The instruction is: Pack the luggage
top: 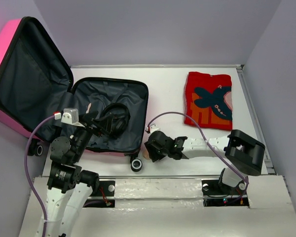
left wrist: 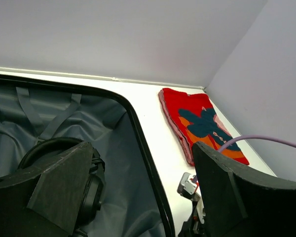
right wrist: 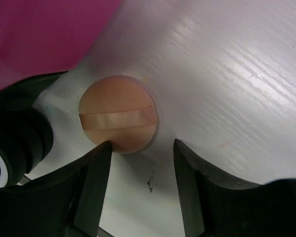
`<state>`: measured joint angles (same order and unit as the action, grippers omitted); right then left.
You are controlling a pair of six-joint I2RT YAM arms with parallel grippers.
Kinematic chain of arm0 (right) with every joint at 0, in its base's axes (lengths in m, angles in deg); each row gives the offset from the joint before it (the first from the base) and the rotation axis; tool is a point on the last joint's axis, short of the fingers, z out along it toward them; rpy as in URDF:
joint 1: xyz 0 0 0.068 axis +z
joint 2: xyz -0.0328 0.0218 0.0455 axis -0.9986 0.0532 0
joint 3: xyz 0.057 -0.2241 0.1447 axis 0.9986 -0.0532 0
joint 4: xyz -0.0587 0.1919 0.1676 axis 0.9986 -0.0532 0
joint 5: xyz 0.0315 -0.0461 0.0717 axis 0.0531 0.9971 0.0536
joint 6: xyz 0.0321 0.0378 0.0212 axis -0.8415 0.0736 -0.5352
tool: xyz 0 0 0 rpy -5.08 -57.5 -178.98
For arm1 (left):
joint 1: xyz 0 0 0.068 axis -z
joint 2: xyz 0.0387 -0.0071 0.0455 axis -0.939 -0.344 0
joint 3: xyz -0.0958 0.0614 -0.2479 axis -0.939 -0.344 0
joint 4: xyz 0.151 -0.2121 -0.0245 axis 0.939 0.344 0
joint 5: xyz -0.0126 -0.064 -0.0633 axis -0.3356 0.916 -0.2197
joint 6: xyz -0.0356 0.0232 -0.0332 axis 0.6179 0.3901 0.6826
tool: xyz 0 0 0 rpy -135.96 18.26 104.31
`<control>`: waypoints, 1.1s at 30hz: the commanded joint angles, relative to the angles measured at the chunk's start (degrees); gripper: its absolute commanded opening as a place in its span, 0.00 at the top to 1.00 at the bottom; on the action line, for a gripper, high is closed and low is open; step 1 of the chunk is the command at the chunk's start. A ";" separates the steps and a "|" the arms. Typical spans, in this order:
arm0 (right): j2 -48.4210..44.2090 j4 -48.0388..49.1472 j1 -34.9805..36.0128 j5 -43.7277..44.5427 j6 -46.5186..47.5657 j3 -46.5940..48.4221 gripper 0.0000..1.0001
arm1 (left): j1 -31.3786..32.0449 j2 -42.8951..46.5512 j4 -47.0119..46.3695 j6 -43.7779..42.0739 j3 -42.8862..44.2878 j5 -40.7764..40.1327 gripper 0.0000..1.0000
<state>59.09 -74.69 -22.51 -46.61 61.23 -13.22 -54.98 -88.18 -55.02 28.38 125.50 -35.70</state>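
Observation:
The luggage [top: 119,94] lies open on the table, its pink lid [top: 7,44] propped up at the left and its grey lining [left wrist: 113,163] showing. Black headphones [top: 114,118] rest inside it. My left gripper [top: 102,122] hangs open over the headphones [left wrist: 45,146], nothing between its fingers [left wrist: 59,187]. My right gripper [right wrist: 142,148] is open low over the table beside the luggage's pink shell [right wrist: 39,34]. A round peach pad with a ribbon strap [right wrist: 118,114] lies just ahead of it, its lower edge at my left fingertip [right wrist: 104,148].
A folded red garment with a dark blue figure [top: 208,98] lies at the back right of the white table [top: 167,89]. A black luggage wheel [right wrist: 10,148] sits close to the left of my right gripper. Grey walls close in the back and right.

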 commanded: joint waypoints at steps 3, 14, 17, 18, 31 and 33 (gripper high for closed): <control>1.71 6.42 -0.02 1.93 -2.49 -1.76 0.73 | -0.39 -0.46 -1.64 0.07 1.28 1.01 0.07; -18.22 -8.16 -0.02 13.53 -4.25 -4.13 0.93 | -0.39 -0.02 -1.56 -0.01 1.19 1.27 0.07; -24.30 -9.75 -0.02 15.11 -0.05 -0.45 0.93 | -0.39 -0.63 -1.99 0.25 1.10 1.62 0.07; -24.83 -9.49 -0.02 15.38 1.62 1.56 0.93 | -0.39 -0.98 -2.08 0.34 1.10 1.71 0.07; -6.33 -9.06 -10.61 10.73 11.67 33.78 0.22 | -0.57 -2.21 -0.59 1.39 1.28 -1.63 0.07; -10.55 -8.35 -16.92 10.55 10.53 27.54 0.28 | -0.57 -2.92 -0.94 1.92 1.37 -0.93 0.07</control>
<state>60.06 -81.77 -26.09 -36.16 73.01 22.88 -55.29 -89.82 -54.19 28.91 125.50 -37.26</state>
